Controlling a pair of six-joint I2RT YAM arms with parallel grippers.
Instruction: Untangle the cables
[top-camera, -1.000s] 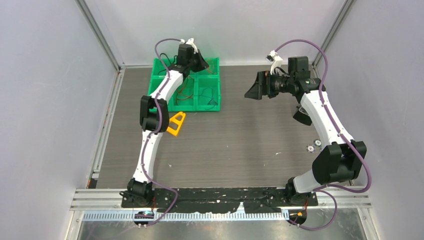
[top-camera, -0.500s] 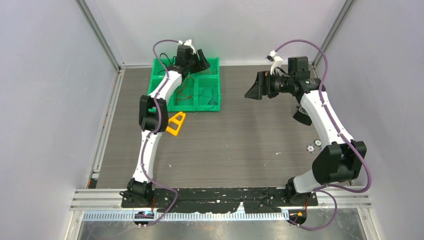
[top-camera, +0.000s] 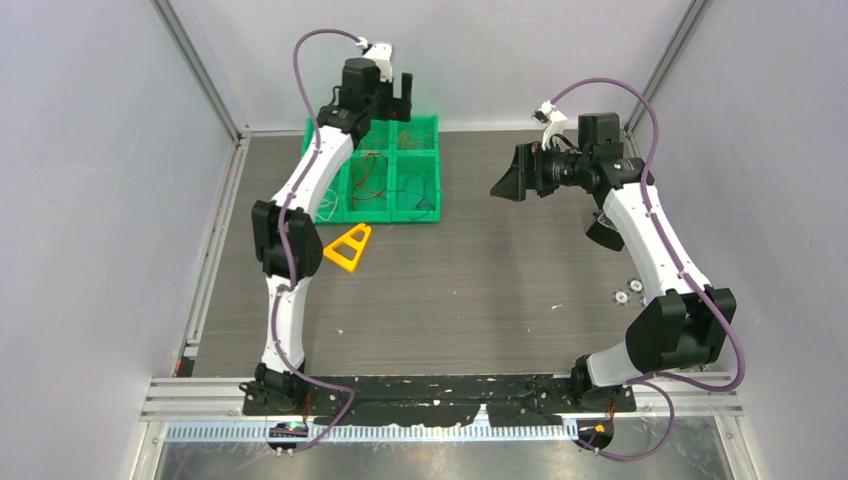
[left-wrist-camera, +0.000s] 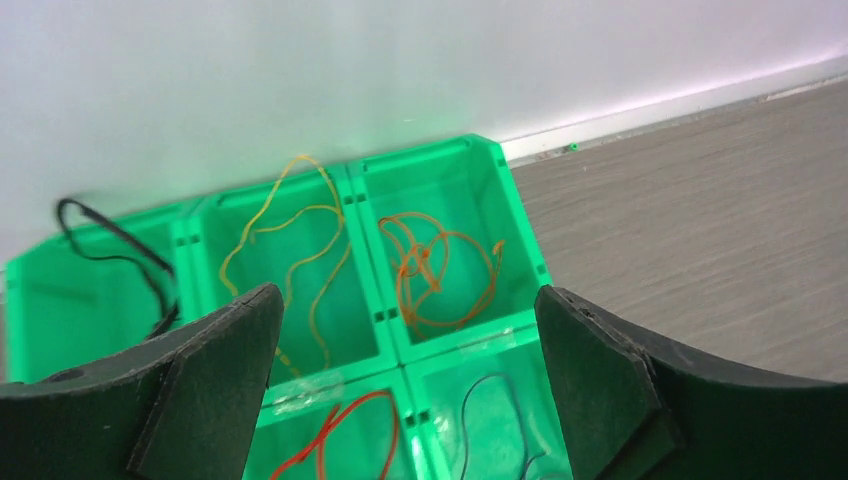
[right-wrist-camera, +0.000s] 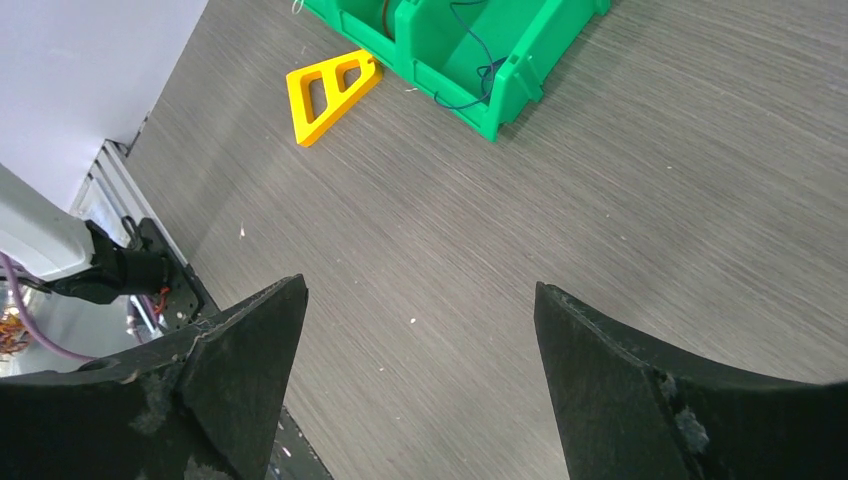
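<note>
A green bin (top-camera: 432, 170) with several compartments stands at the back left of the table. The cables lie sorted in it: an orange one (left-wrist-camera: 420, 262), a yellow one (left-wrist-camera: 317, 298), a red one (left-wrist-camera: 325, 432), a dark one (left-wrist-camera: 465, 395) and a black one (left-wrist-camera: 130, 250) at the far left. My left gripper (top-camera: 393, 103) hangs open above the bin's back row (left-wrist-camera: 408, 300), with nothing between its fingers. My right gripper (top-camera: 505, 180) hovers open over bare table to the right of the bin (right-wrist-camera: 420, 290), also holding nothing.
A yellow triangular piece (top-camera: 348, 247) lies on the table just in front of the bin (right-wrist-camera: 520, 60) and shows in the right wrist view too (right-wrist-camera: 330, 88). Small round white parts (top-camera: 628, 292) sit near the right arm. Walls close the back and both sides.
My left gripper has gone from shut to wide open and has risen from the bin's back compartments. The left arm has straightened upward. The right arm has hardly moved.
</note>
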